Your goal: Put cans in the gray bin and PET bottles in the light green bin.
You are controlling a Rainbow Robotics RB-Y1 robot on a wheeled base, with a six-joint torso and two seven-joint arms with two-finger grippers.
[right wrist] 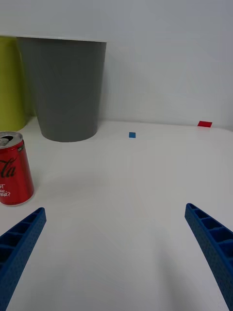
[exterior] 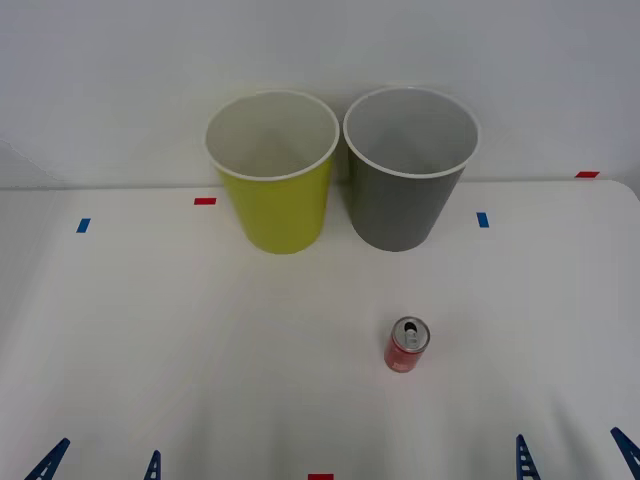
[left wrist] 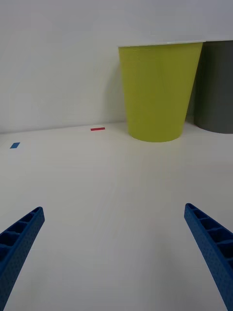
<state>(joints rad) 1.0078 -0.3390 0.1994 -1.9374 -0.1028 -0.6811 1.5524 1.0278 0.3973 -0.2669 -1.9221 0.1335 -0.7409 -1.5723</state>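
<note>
Opening stage of the sorting task. One red can (exterior: 407, 346) stands upright on the white bench (exterior: 150, 330), in front of the bins and right of centre, well apart from both bins. The light green bin (exterior: 272, 170) and the gray bin (exterior: 410, 165) stand side by side at the back of the bench, almost touching, both upright with open mouths. The right hand (exterior: 573, 455) is held low at the front edge, its blue fingers spread wide and nothing gripped; in the right wrist view the can (right wrist: 13, 169) lies just beyond and outside one fingertip (right wrist: 22, 233). The left hand (exterior: 100, 462) is likewise wide open and empty, facing the light green bin (left wrist: 158, 92). No grasp has been made. The next move is judged to call for the right hand to be shifted toward the can until it sits between the fingers, then closed around its body.
</note>
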